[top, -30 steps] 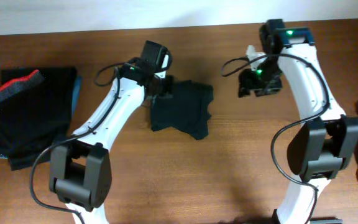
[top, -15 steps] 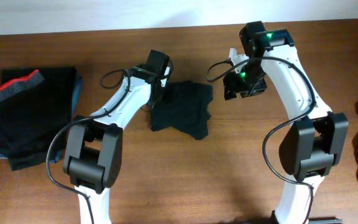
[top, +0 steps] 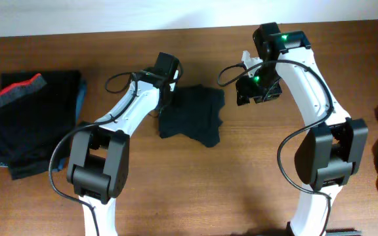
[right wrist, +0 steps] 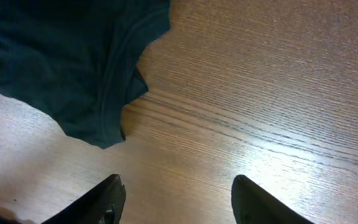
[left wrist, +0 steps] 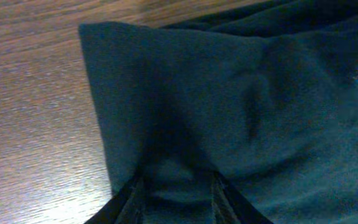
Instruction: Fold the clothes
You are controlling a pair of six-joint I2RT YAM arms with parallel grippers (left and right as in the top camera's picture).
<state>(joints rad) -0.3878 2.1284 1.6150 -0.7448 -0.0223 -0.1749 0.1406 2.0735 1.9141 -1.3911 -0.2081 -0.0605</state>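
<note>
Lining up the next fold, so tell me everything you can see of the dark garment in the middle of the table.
The dark garment is a blackish-teal piece of soft, matte fabric, lying crumpled and partly flat on the wooden table, with an irregular outline and a stitched hem showing at its right edge. The left gripper is part open at its upper-left corner, cloth lying between the fingers. The right gripper hangs open beside it, not touching.

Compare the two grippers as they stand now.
The left gripper is part open on the dark garment; the right gripper is open and holds nothing. The left sits on the cloth; the right hovers over bare table beside the garment's edge. Both are near the same garment.
</note>
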